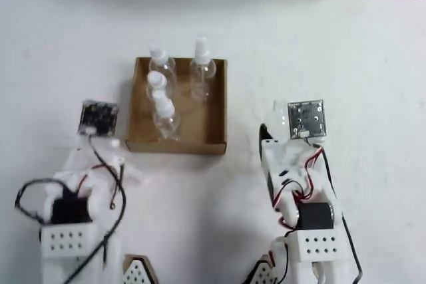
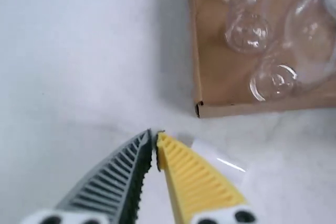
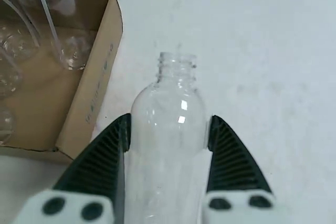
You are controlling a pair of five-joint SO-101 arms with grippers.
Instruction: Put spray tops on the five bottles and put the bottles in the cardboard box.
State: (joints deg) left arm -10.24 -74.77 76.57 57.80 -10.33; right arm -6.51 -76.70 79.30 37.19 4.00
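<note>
High view — box [image 1: 208, 124] holds four topped bottles [image 1: 203, 74]; right fingers [image 3: 100, 166] pinch topless bottle [image 3: 168, 124], left fingers [image 2: 194, 177] closed.

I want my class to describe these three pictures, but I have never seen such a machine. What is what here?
Two small robot arms sit at a white table. One picture looks down from above; the other two come from a camera on each arm's wrist. A brown cardboard box holds four clear plastic bottles with white spray tops. The right gripper, black-fingered, clamps a fifth clear bottle, its neck open, without a top. The left gripper, grey and yellow, is shut.
</note>
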